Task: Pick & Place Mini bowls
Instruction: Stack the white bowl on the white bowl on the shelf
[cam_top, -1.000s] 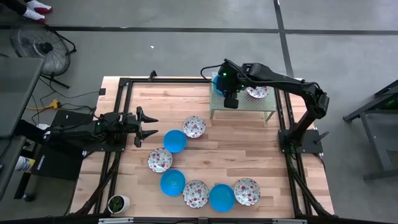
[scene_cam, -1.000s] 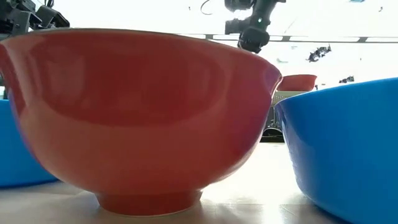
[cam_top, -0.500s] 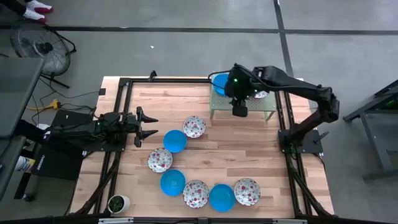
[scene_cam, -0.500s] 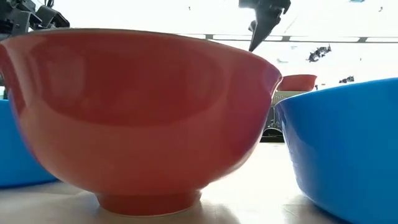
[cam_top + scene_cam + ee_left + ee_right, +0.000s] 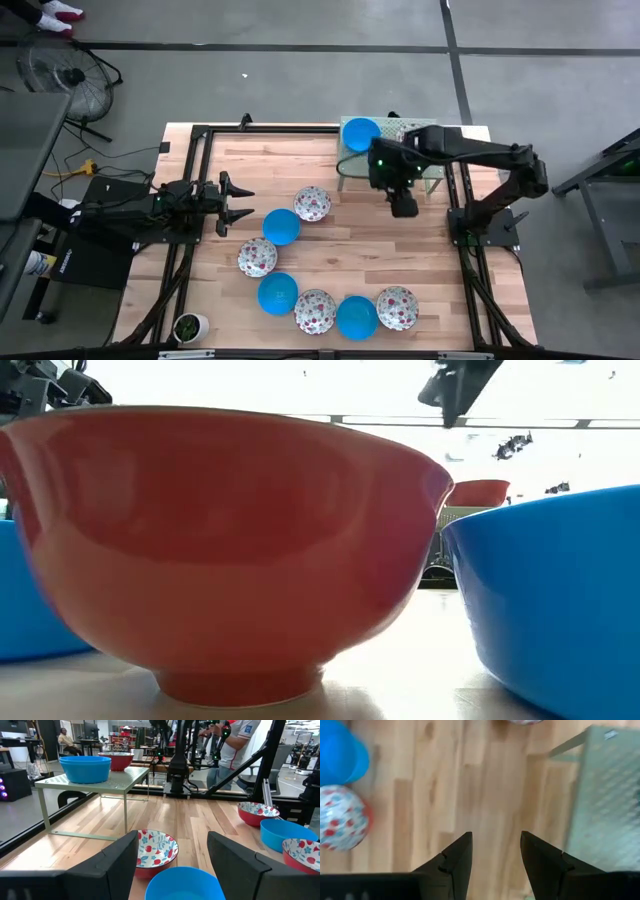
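Several mini bowls, blue and white floral, lie in a curved row on the table: floral (image 5: 312, 203), blue (image 5: 281, 226), floral (image 5: 257, 257), blue (image 5: 277, 294), floral (image 5: 314, 311), blue (image 5: 356, 317), floral (image 5: 397, 308). One blue bowl (image 5: 361, 133) stands on the green shelf's left part; a floral bowl (image 5: 117, 760) stands beside it, hidden under the arm in the high view. My right gripper (image 5: 403, 207) hangs open above bare table just near of the shelf, pointing down (image 5: 496, 851). My left gripper (image 5: 240, 200) waits open at the table's left side (image 5: 172, 855).
The green perforated shelf (image 5: 432, 176) stands on legs at the table's far right. A small white cup with a plant (image 5: 190, 326) sits at the near left corner. In the low view a red-sided bowl (image 5: 230, 550) and a blue one (image 5: 560, 590) fill the picture. Bare wood lies between shelf and bowl row.
My right gripper has drawn back from above the blue bowl on the shelf, moving toward the table's near edge and to the right, and now hangs over the table off the shelf's near side. The blue bowl stays on the shelf, now uncovered.
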Robot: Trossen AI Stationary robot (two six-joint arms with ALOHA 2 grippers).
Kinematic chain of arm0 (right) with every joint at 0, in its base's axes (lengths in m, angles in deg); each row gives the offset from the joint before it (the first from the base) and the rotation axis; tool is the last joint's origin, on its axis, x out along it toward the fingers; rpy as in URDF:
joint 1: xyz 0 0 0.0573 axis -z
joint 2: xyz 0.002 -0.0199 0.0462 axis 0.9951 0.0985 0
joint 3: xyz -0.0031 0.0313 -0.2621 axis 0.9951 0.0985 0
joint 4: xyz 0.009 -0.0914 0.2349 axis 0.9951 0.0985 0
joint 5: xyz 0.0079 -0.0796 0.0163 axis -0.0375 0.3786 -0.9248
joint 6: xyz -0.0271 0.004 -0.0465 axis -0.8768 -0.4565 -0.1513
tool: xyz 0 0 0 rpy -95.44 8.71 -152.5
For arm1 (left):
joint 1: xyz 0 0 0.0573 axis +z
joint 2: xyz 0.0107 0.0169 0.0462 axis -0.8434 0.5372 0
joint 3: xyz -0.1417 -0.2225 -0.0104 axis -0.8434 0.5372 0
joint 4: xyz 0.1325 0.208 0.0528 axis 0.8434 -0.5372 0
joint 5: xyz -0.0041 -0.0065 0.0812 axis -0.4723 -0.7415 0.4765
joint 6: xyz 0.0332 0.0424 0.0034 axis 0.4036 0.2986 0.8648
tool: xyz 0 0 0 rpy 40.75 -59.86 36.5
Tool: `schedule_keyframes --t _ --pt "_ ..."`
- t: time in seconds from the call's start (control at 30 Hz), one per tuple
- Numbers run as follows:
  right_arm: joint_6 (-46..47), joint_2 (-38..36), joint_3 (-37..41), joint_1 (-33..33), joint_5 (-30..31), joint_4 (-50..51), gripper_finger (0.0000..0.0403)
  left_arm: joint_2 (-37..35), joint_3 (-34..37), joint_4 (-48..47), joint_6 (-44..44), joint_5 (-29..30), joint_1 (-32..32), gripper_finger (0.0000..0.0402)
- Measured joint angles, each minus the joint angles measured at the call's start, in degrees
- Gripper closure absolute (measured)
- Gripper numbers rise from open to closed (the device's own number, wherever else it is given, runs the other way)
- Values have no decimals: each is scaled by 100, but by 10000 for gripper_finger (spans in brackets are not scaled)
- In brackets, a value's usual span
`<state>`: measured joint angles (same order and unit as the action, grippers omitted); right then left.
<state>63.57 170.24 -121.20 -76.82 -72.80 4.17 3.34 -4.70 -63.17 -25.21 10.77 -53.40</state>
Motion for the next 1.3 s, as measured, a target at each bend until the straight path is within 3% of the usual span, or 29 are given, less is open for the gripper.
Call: schedule_keyframes --t 0.27,0.5,0.73,0.93,1.1,1.3 --pt "1207 0 0 -848 -115 563 249 -1 0 0 0 0 1 169" --pt "3326 -86 508 -1637 -192 443 249 -1 0 0 -1 0 0 169" --pt "5839 -475 2245 -2565 -923 -1106 249 -1 0 0 0 0 0 169" --pt "7586 -492 3345 -3259 -1067 -2722 248 -1 0 1 -1 0 1 169" --pt "8307 -492 3853 -3593 -970 -3604 251 0 0 -1 0 0 1 169" --pt "8463 -412 4095 -3814 -783 -4035 253 -1 0 -1 0 0 -1 169"
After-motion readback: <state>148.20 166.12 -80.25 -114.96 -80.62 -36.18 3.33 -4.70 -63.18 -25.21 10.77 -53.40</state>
